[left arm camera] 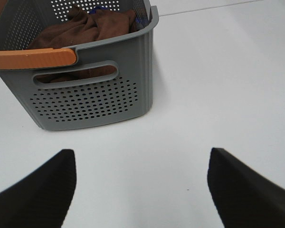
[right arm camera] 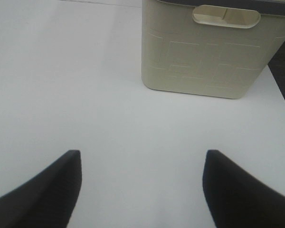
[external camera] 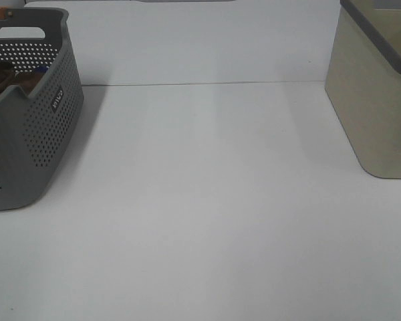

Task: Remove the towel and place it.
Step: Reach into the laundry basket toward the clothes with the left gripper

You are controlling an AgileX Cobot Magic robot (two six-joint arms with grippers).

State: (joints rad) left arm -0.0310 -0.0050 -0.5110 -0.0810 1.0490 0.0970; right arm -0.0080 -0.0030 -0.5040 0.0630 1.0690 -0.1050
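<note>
Towel (left arm camera: pixel 85 28) lies bunched in the grey basket (left arm camera: pixel 95 95), ahead and to the left of my left gripper (left arm camera: pixel 141 153) (the nearer one). It and my right gripper (right arm camera: pixel 142 152) both stand wide, empty.

1. The left jaws stand wide apart. Only the tips of the two dark fingers (left arm camera: pixel 35 194) show, with a broad gap between them and nothing gripped.
2. The right jaws are spread about as wide. Their dark fingers (right arm camera: pixel 38 194) are also well apart and hold nothing.
3. Both wrists tilt forward and downward, and the fingers on each reach out level with one another.
</note>
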